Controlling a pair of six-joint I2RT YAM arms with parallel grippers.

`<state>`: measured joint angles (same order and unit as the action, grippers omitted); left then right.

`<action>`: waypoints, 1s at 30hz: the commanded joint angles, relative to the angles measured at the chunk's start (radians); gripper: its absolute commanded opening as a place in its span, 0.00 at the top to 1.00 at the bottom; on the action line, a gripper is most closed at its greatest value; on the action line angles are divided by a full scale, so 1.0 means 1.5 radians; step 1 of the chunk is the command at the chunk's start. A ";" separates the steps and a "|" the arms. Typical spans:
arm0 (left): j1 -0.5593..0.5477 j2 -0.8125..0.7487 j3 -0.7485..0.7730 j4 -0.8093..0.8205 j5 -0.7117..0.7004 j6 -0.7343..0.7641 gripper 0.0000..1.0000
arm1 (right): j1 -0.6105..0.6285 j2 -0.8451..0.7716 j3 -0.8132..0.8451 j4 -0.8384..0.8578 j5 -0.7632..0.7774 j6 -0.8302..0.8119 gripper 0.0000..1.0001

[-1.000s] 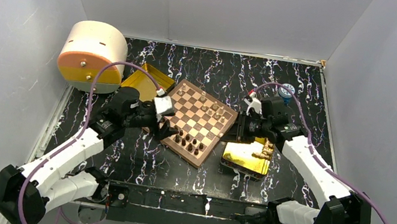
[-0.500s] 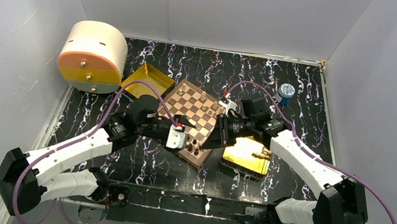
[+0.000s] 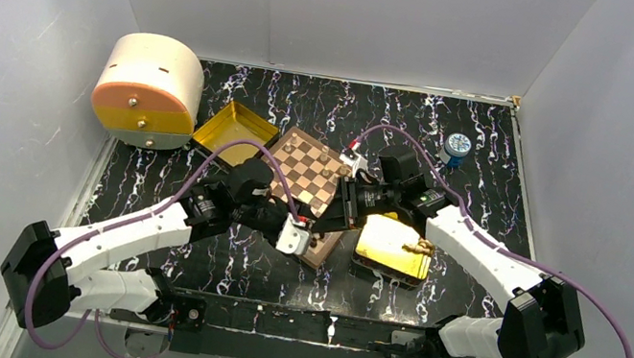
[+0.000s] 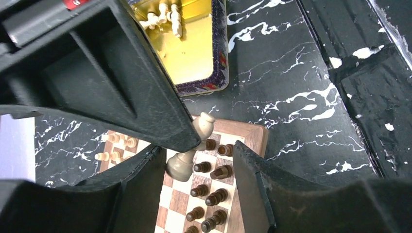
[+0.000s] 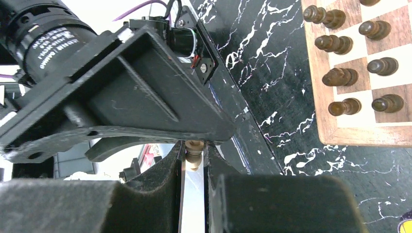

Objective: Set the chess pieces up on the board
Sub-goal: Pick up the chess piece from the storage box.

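The board (image 3: 304,165) lies mid-table, with light pieces (image 3: 325,155) along its far side. Dark pieces (image 4: 214,172) stand in two rows at its near corner and also show in the right wrist view (image 5: 340,76). My right gripper (image 3: 327,219) is shut on a light tan piece (image 5: 193,154) and holds it above that corner. The same piece (image 4: 187,158) hangs tilted between the spread fingers of my left gripper (image 4: 194,189). That gripper is open and sits over the near corner in the top view (image 3: 302,235). I cannot tell whether its fingers touch the piece.
A gold tray (image 3: 384,252) with a few light pieces (image 3: 421,248) lies right of the board. Another gold tray (image 3: 227,126) lies to the left, beside a cream and orange drum (image 3: 148,88). A small blue-capped item (image 3: 458,145) stands at the back right.
My right gripper has swung left from the gold tray to the board's near corner with the light piece. My left gripper has moved right along the board's near edge to meet it.
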<state>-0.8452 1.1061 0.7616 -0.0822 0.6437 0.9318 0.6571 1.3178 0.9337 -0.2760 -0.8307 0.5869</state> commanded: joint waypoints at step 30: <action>0.029 -0.104 -0.096 0.092 -0.280 -0.380 0.96 | 0.005 -0.110 0.034 -0.210 0.393 -0.257 0.48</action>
<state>-0.8387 1.0176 0.6746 -0.0311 0.3019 0.5011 0.6632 1.2007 0.9466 -0.4969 -0.4507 0.3618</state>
